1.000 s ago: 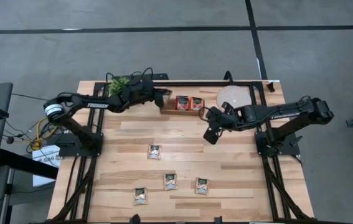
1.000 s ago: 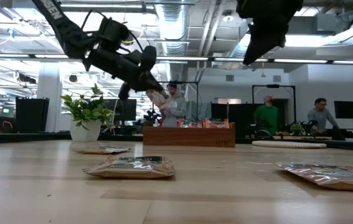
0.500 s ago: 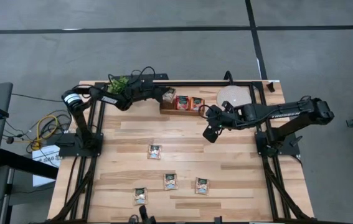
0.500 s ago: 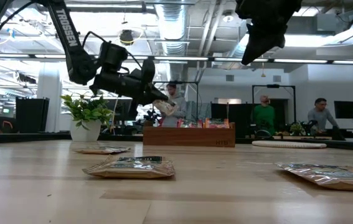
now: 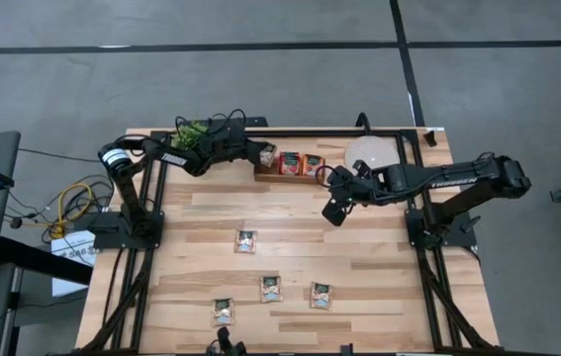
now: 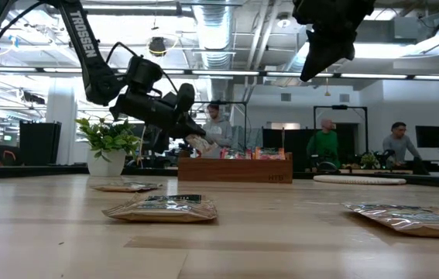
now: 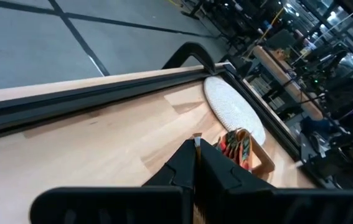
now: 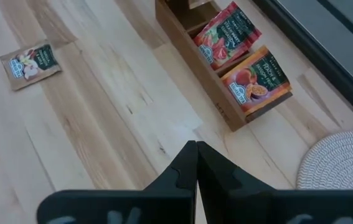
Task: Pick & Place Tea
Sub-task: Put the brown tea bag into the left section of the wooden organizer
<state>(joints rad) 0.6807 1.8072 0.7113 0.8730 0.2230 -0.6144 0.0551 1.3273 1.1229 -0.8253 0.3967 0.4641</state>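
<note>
While the left gripper point(image 5: 263, 155) jaws clamp a sachet point(image 6: 198, 144) above the tray point(image 5: 288, 173), release comes next; right gripper point(image 5: 331, 212) waits, jaws closed empty.

- We see the wooden tray point(image 5: 290, 174) just beside the round pale disc point(image 5: 370, 154).
- We see a potted plant point(image 6: 108, 146) left of the tray.
</note>
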